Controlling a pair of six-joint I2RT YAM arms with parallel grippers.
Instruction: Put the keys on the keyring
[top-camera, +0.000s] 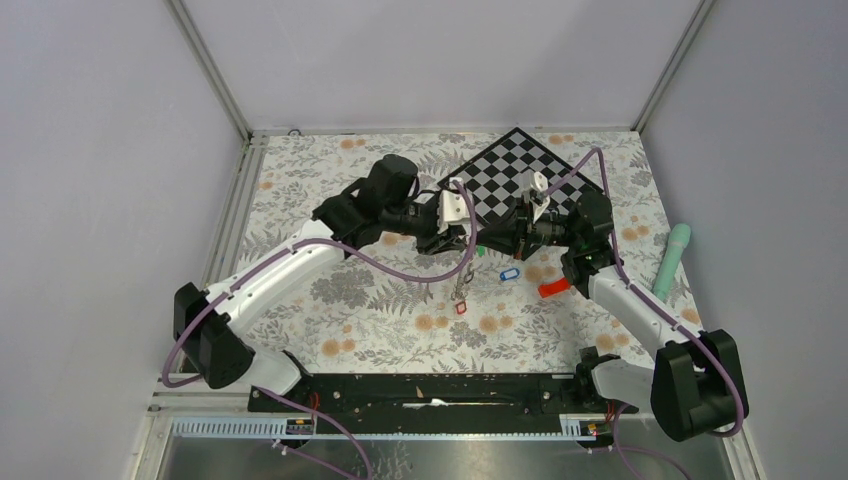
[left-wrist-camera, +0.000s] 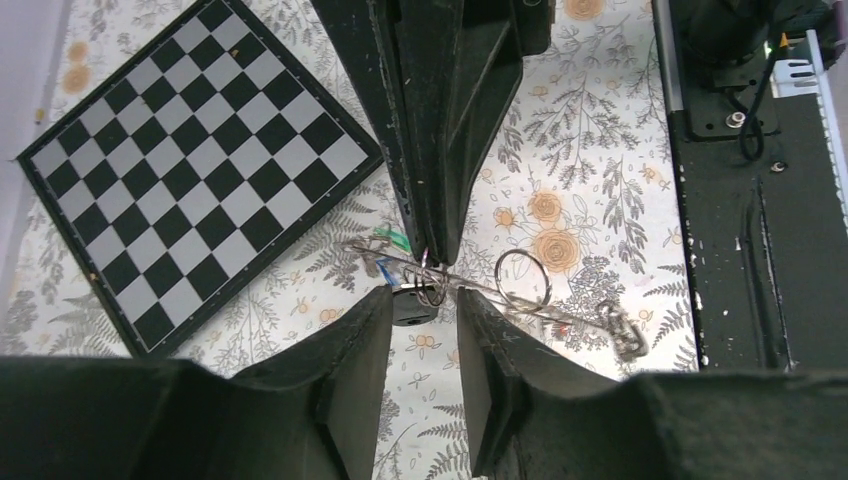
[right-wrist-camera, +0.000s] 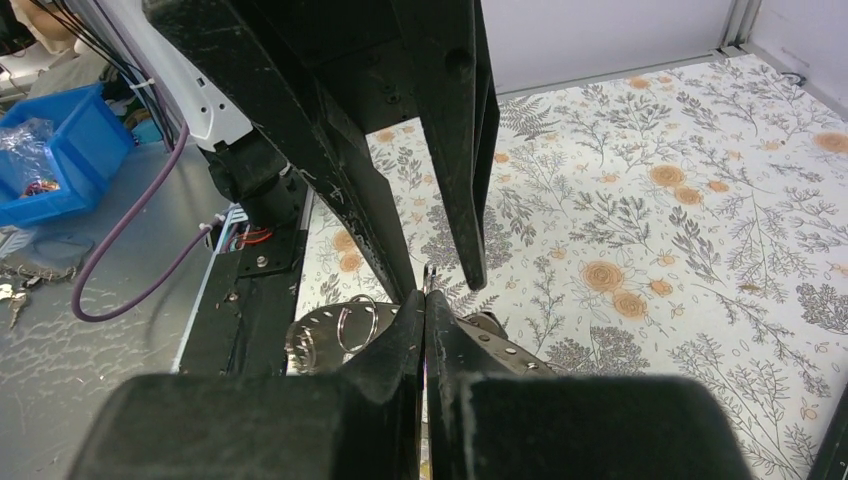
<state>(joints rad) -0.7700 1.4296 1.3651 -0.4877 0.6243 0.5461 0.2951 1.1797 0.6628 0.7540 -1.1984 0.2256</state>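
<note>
**KEYRING HELD ALOFT, KEYS LOOSE ON TABLE**

Left gripper (left-wrist-camera: 425, 300): nearest the left wrist camera. Its jaws stand a moderate gap apart, with nothing clamped between them.

Right gripper (right-wrist-camera: 425, 302): fingers pressed fully together. In the left wrist view its tips enter from 12 o'clock and appear to pinch the wire of the keyring (left-wrist-camera: 549, 283). The keyring hangs above the table (top-camera: 380, 300) between the two grippers, with its chain (left-wrist-camera: 618, 330) trailing toward 4 o'clock.

Progress, as judged: early. In the top view the blue key (top-camera: 510, 273) lies loose at 4 o'clock of the grippers. The green key (top-camera: 481, 250) lies just beside the right tips. The red key (top-camera: 461, 307) sits at the chain's lower end, at 6 o'clock, and may already be attached. At least two keys are left to thread.

Not resolved:
- Whether the black tag (left-wrist-camera: 412, 306), seen through the left gap, is on the keyring or on the table.
- The exact pinch point, which the right fingers mask.
- The yellow key, which is not in view.

The red block (top-camera: 553, 288) is not a key.
</note>
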